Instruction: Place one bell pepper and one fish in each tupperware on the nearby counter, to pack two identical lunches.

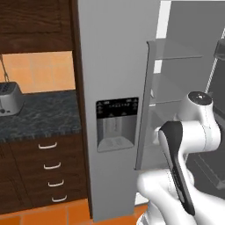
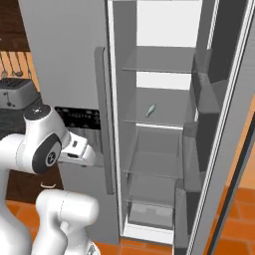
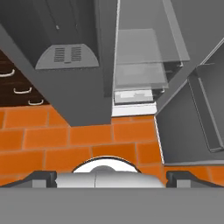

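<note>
A small slender grey-green fish lies on a middle glass shelf of the open fridge. The counter of dark speckled stone runs left of the fridge. The bell pepper and the tupperware are out of view. In the hand view my gripper points down at the orange tiled floor in front of the fridge. It is open, its two dark fingertips stand far apart at the bottom edge, and nothing is between them.
A silver toaster stands on the counter, above dark wood drawers. The closed left fridge door with its dispenser stands between counter and open compartment. The open right fridge door juts out on the right. A low drawer sits at the fridge's bottom.
</note>
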